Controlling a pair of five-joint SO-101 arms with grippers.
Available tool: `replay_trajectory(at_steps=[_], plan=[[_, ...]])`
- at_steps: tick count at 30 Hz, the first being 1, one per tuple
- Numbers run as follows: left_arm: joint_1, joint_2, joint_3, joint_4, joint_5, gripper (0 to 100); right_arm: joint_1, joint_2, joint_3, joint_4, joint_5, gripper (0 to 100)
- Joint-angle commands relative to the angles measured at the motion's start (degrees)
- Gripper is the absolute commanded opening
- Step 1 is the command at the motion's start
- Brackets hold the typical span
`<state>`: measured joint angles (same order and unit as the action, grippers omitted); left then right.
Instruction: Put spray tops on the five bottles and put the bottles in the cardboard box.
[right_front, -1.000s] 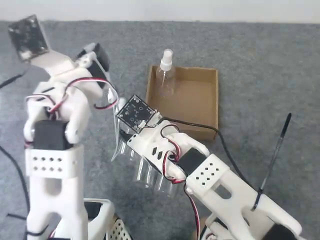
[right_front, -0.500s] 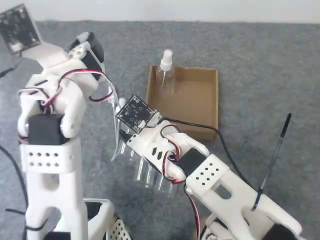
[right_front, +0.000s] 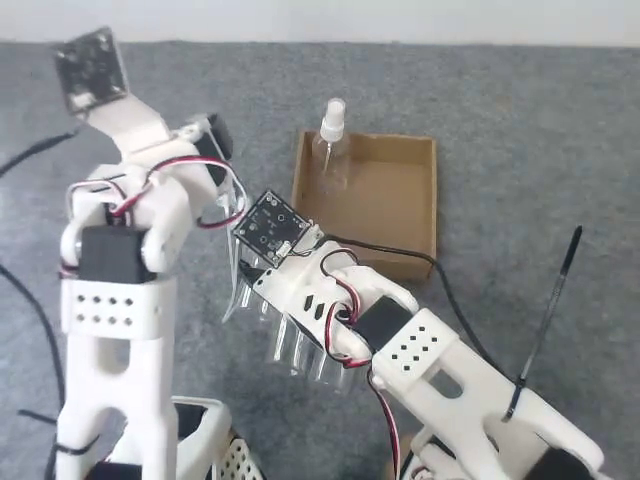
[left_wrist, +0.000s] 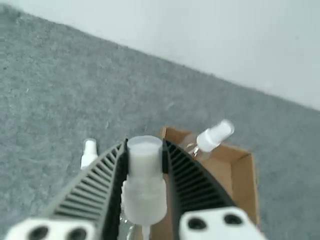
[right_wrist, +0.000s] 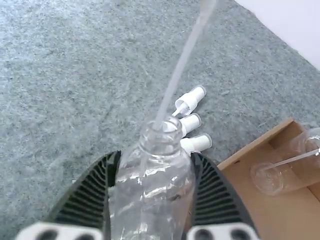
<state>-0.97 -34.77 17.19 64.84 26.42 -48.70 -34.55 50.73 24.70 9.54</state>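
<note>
"What do the grippers have?"

"The left gripper (left_wrist: 145, 150) is closed around a spray top (left_wrist: 145, 187). Its dip tube (right_wrist: 182, 65) reaches into the neck of an open bottle (right_wrist: 152, 185), clamped in the right gripper (right_wrist: 155, 160) near the cardboard box (right_front: 390, 205)."

"What might go wrong?"

"Lowered off-centre, the tube could snag the rim and the top would likely seat crooked."
</note>
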Motion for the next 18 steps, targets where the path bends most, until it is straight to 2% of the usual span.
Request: replay_trajectory(at_steps=[1, 5, 8, 14, 18], plan=[[0.4, -0.4, 1.8, 0.3, -2.9, 1, 1.8, -3.1, -0.4, -2.9, -1.4, 0.6], [0.7, -0.4, 3.0, 0.6, -3.0, 1, 5.6, -3.1, 3.3, -13.2, -9.1, 0.6], [0.8, -0.4, 3.0, 0.7, -4.1, 1, 6.9, -3.1, 6.2, -18.9, -11.4, 0.6], [5.0, -0.4, 5.5, -0.2, -7.0, 1, 6.8, -3.0, 6.9, -19.7, -11.4, 0.6], [7.0, -0.4, 9.0, -4.3, -10.1, 1, 6.8, -3.0, 7.0, -19.6, -11.3, 0.6]])
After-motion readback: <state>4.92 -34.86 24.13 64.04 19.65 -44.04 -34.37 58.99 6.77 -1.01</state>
